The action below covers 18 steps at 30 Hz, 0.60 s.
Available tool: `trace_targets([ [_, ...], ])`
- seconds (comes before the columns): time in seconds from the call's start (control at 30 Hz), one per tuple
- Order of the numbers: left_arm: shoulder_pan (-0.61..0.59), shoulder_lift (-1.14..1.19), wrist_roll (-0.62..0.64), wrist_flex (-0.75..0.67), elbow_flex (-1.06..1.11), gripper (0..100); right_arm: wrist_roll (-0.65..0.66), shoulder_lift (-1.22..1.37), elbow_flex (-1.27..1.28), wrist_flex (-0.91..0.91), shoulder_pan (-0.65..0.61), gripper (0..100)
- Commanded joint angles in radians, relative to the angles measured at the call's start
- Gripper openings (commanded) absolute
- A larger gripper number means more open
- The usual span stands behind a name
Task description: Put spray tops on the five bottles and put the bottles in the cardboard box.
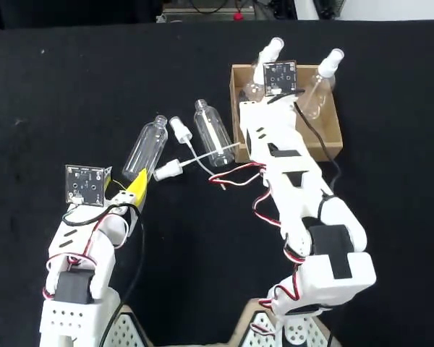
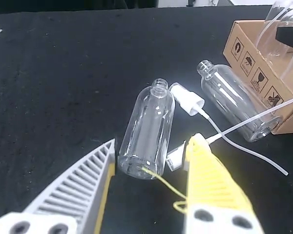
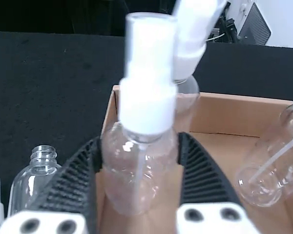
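Note:
My right gripper [image 3: 139, 141] is opening around a clear bottle [image 3: 136, 165] with a white spray top [image 3: 146, 92], upright over the cardboard box [image 3: 219, 122]. Two more capped bottles [image 3: 185, 58] [image 3: 266, 170] lean in the box [image 1: 235, 101]; their tops [image 1: 271, 50] [image 1: 333, 59] stick out at its far side. Two uncapped bottles [image 1: 145, 147] [image 1: 213, 132] lie left of the box with two loose spray tops [image 1: 179, 129] [image 1: 168, 170]. My left gripper [image 2: 151, 144] is open, its fingers astride the base of the nearer bottle [image 2: 149, 129].
Black cloth covers the table [image 1: 72, 87]. One loose top's thin dip tube crosses over the second bottle [image 2: 239, 102] toward the box wall [image 2: 259, 73]. A yellow thread [image 2: 168, 187] trails from the yellow finger. Open room lies at the far left.

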Motion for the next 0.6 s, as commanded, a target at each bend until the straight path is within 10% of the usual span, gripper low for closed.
trace_targets([
  [0.0,-0.005,-0.012,-0.008,-0.020,-0.005,22,0.008,-0.004,-0.059,0.003,-0.009,21.7],
  [0.57,-0.005,-0.012,-0.009,-0.021,-0.005,22,0.003,-0.021,-0.047,0.054,-0.011,34.2],
])
